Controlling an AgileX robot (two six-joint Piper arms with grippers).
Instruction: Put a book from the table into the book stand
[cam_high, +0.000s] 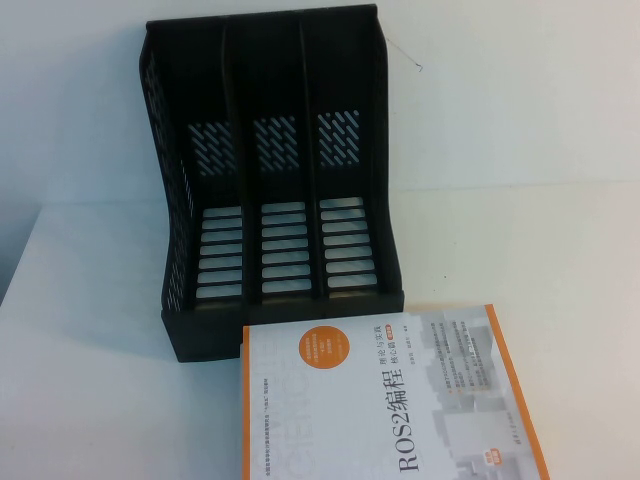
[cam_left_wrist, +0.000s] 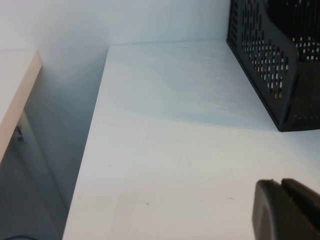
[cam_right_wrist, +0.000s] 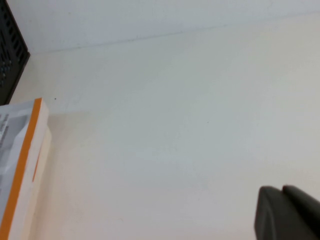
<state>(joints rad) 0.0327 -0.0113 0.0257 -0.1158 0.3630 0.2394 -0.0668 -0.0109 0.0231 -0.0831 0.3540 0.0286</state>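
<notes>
Book (cam_high: 390, 400) cover: black title "ROS2" w/ Chinese chars (sideways); smaller print too small to read.

high: raised, angled down | wrists: low over table (cam_left_wrist: 165, 165), share book stand (cam_high: 275, 190)

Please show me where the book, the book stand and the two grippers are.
book (cam_high: 390, 400), high view, cover.
book stand (cam_high: 270, 190), high view, middle slot.
left gripper (cam_left_wrist: 286, 210), left wrist view, fingertips.
right gripper (cam_right_wrist: 286, 215), right wrist view, fingertips.

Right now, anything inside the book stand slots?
All three slots of the book stand show only bare slatted base. The book lies flat on the table in front. Left gripper and right gripper hover over the table, shut.
</notes>
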